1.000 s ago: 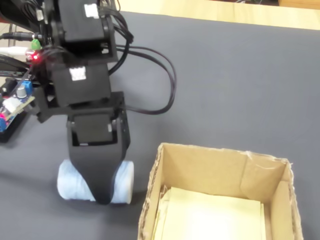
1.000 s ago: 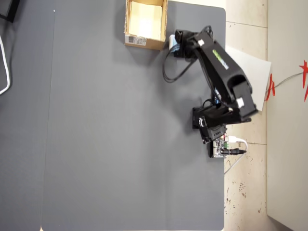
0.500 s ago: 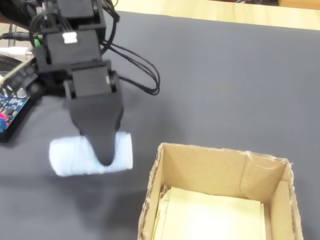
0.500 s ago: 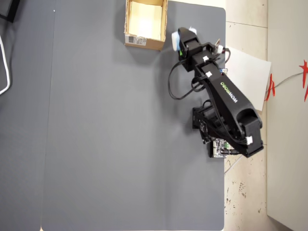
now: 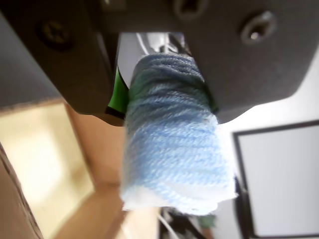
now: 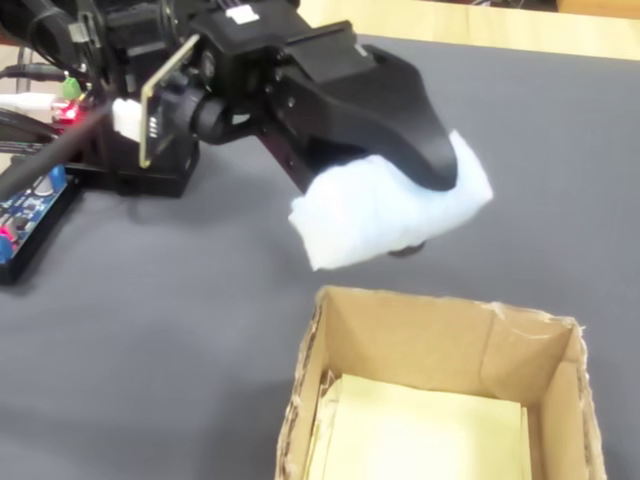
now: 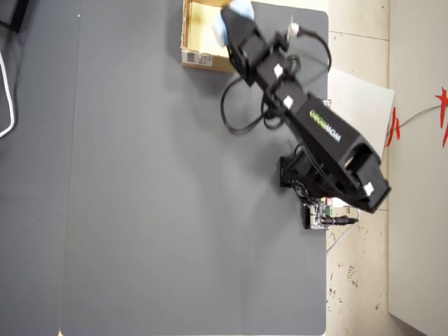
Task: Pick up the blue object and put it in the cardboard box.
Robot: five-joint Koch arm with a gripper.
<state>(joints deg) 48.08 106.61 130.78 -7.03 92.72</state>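
Dark grey desk (image 6: 520, 150), pale floor beside it in the overhead view. Gripper (image 6: 425, 200) pinching the blue object (image 6: 390, 215), lifted clear of the desk and hanging just above the near rim of the cardboard box (image 6: 440, 330); in the overhead view, over the box's edge (image 7: 192, 42). Carry step, by the look of it. Next needed: reach further over the pale inside, then spread the jaws to drop.

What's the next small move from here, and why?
Probably carry the blue object a little further over the cardboard box before opening the jaws. The gripper holds it lifted clear of the table, but in the fixed view it hangs by the box's far wall, not yet clearly above the pale inside.
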